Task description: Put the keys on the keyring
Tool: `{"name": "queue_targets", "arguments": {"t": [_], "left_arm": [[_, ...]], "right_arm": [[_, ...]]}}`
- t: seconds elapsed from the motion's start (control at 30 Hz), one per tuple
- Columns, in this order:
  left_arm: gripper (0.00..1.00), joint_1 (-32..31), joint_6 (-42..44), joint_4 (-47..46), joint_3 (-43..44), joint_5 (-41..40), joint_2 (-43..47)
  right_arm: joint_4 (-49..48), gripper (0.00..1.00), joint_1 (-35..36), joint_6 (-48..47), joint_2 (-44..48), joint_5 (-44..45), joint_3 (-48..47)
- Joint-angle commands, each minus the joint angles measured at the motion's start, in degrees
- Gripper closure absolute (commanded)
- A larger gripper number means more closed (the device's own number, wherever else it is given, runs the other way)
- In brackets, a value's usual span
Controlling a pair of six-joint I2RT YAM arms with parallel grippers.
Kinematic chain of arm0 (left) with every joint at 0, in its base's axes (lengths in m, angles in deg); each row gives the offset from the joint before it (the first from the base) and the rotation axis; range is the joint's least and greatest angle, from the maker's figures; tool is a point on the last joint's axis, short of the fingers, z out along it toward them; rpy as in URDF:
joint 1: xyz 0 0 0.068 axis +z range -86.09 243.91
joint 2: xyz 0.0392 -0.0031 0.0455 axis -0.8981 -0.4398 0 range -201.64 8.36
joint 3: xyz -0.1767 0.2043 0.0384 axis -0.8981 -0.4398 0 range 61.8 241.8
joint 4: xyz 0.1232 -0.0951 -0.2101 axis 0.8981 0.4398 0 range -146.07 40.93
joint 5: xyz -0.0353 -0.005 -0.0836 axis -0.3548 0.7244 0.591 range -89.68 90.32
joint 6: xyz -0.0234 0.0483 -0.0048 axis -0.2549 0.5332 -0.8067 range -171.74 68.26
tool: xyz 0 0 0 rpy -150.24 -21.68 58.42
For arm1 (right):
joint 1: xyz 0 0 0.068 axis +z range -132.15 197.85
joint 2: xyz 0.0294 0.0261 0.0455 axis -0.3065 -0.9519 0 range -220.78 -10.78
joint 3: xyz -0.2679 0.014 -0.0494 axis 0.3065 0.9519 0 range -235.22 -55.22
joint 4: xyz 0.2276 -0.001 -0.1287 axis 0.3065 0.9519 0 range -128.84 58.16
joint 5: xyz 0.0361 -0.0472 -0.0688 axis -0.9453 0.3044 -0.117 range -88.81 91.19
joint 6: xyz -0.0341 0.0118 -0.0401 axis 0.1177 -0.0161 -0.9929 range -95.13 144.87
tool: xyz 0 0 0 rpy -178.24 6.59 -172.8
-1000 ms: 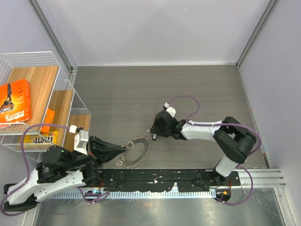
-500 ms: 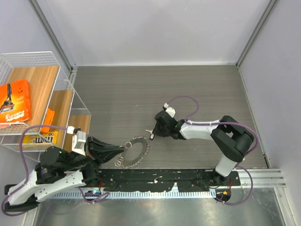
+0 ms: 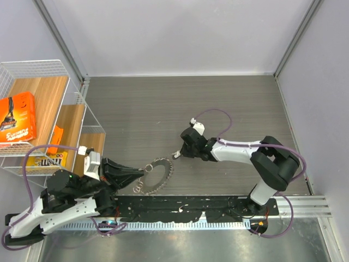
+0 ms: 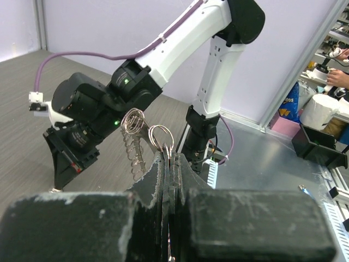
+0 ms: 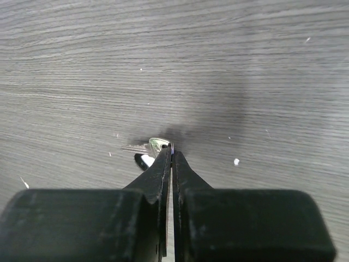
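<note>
The keyring [image 3: 150, 167] is a thin silvery ring rimmed with a coiled silvery wire [image 3: 169, 170], held up like a small gear above the table's near middle. My left gripper [image 3: 143, 170] is shut on its left edge. In the left wrist view the ring loops [image 4: 161, 136] stick up out of the closed gripper [image 4: 168, 155], with a wire coil hanging to the left. My right gripper [image 3: 176, 155] is just right of the ring, shut on one small silver key [image 5: 157, 145] low over the table. The key's blade and a black and white tag [image 5: 143, 160] show left of the gripper [image 5: 171, 147].
A white wire basket [image 3: 82, 112] stands at the far left, holding an orange box [image 3: 19, 117] and a yellow candy box [image 3: 49, 159]. A black and metal rail [image 3: 185, 206] runs along the near edge. Grey walls enclose the table.
My right gripper has shifted slightly with the small key held low by the ring. My left arm moved slightly left, still holding the ring.
</note>
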Motion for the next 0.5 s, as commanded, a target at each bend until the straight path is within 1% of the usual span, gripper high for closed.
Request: {"name": "queue_targets", "arguments": {"t": [0.0, 0.13, 0.17, 0.27, 0.3, 0.37, 0.4, 0.47], "left_arm": [[1.0, 0.0, -0.49, -3.1, 2.26, 0.03, -1.25], [1.0, 0.0, -0.84, -3.62, 2.17, 0.12, -1.52], [1.0, 0.09, -0.92, -3.71, 2.26, 0.03, -1.52], [1.0, 0.0, -1.1, -4.24, 2.08, 0.03, -1.78], [1.0, 0.09, -1.1, -4.33, 2.17, -0.05, -1.87], [1.0, 0.0, -1.1, -4.59, 2.34, 0.03, -1.96], [1.0, 0.0, -1.01, -4.5, 2.43, 0.21, -1.96], [1.0, 0.09, -1.1, -4.85, 2.78, 0.65, -2.04]], "right_arm": [[3.47, 0.95, 0.47, -5.52, 9.28, 4.22, -0.38], [6.81, 0.94, 0.74, -12.02, 17.72, 4.05, 0.33], [6.91, 0.94, 0.74, -14.56, 18.96, 2.74, 0.85], [7.17, 0.94, 0.74, -22.38, 26.85, -1.13, 2.26], [7.09, 0.94, 0.74, -24.23, 28.37, -3.66, 2.78], [8.49, 0.94, 1.18, -28.72, 34.59, -6.22, 2.88], [9.53, 0.94, 1.44, -32.04, 35.93, -7.11, 2.88], [12.7, 0.94, 1.61, -35.39, 39.36, -8.52, 1.91]]}}
